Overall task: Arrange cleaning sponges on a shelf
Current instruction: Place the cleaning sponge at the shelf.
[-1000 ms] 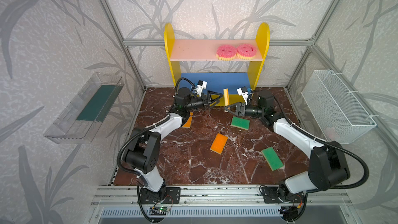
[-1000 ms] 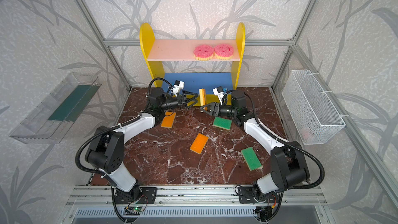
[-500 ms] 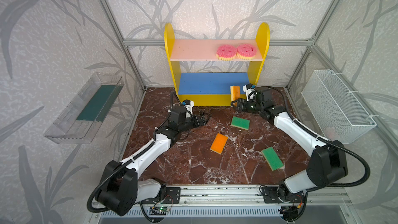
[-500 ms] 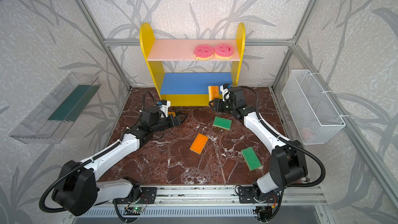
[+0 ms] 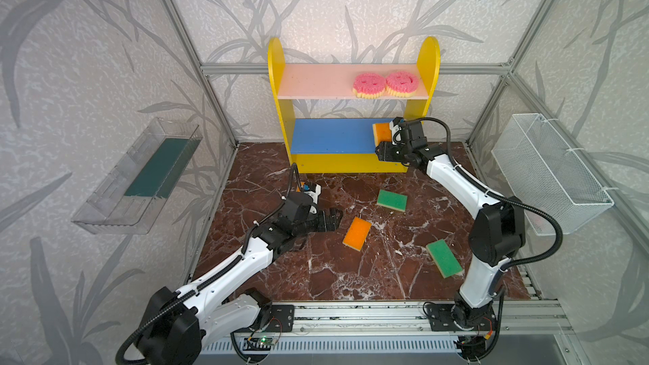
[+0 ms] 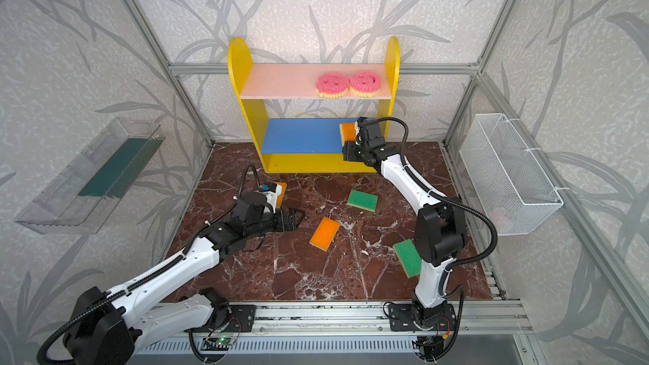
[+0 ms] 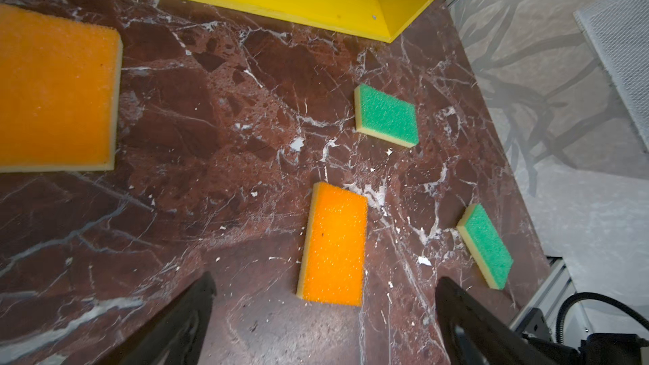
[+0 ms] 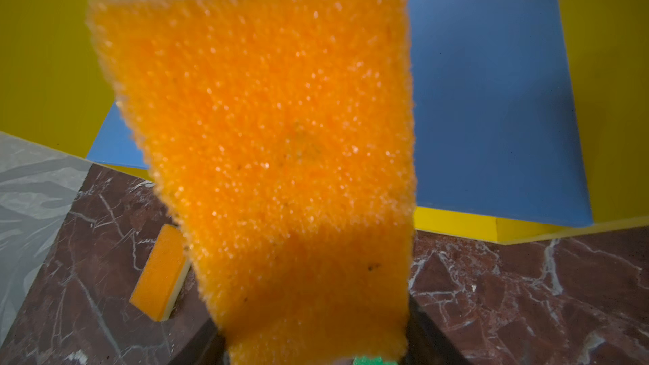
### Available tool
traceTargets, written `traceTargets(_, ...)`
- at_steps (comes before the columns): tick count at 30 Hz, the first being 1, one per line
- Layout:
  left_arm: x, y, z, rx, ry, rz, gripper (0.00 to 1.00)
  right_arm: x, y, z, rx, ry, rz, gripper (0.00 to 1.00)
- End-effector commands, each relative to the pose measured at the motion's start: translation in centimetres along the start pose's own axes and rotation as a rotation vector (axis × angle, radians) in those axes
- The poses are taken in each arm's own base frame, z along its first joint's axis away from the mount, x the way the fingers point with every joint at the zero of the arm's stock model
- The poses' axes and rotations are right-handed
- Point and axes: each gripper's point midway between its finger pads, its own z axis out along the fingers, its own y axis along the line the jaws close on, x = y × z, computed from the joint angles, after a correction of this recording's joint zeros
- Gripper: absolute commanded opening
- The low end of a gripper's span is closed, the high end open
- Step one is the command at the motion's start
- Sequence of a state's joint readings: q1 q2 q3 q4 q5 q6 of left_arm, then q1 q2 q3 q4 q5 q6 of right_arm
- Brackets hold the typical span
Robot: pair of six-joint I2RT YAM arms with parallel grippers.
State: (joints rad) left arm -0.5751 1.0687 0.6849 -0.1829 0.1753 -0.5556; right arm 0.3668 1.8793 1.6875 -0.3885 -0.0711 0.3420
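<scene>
Shelf [image 5: 275, 107] standing at the back of the dark red marble floor [image 5: 316, 275], seen in both top views. The pale pink upper board [image 5: 316, 82] carries a pink smiley sponge [image 5: 368, 85] and, touching it on the side nearer the right panel, a second pink smiley sponge [image 5: 402, 83]; both lie face up toward the front edge. At the right end of the blue middle board [image 5: 330, 135] the right gripper [image 5: 383, 145] is clamped on the held orange sponge [image 5: 381, 130], which stands on edge close to the right panel. In the right wrist view this sponge fills most of the frame, with the blue board behind it. Whether its lower edge rests on the board cannot be told. Four sponges lie flat on the floor, well apart from one another: a middle orange sponge [image 5: 357, 233], a green sponge [image 5: 392, 200] nearer the shelf, a second green sponge [image 5: 444, 258] toward the right arm's base, and a left orange sponge [image 6: 280, 193] partly hidden behind the left wrist. The left gripper [image 5: 337, 220] is well above the floor, to the left of the middle orange sponge, its jaws spread wide apart. On the left wall, a clear plastic tray [image 5: 105, 219] holds a dark green liner [image 5: 158, 166]. On the right wall hangs a white wire basket [image 5: 548, 170]; a pale pinkish shape [image 6: 500, 215] low inside it is too indistinct to name.
</scene>
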Motion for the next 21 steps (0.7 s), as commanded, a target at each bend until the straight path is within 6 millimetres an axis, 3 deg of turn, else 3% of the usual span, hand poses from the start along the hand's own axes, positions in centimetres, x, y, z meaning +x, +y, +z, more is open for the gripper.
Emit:
traceTargets(1,0.5,1.0,-0.7,-0.059,0.007,0.041,0.99,-1.1,-1.1,0.5,0.087,-0.013,-0.027,0.63)
traceTargets(8,1.3,1.0,-0.9,-0.06,0.035,0.043,0.99,-2.7,-2.6,2.6,0.19,-0.02,-0.038,0.64)
traceTargets(21,1.7,1.1,-0.3,-0.064,0.058,0.05,0.99,-2.7,-6.0,5.3,0.36,0.0,-0.013,0.7)
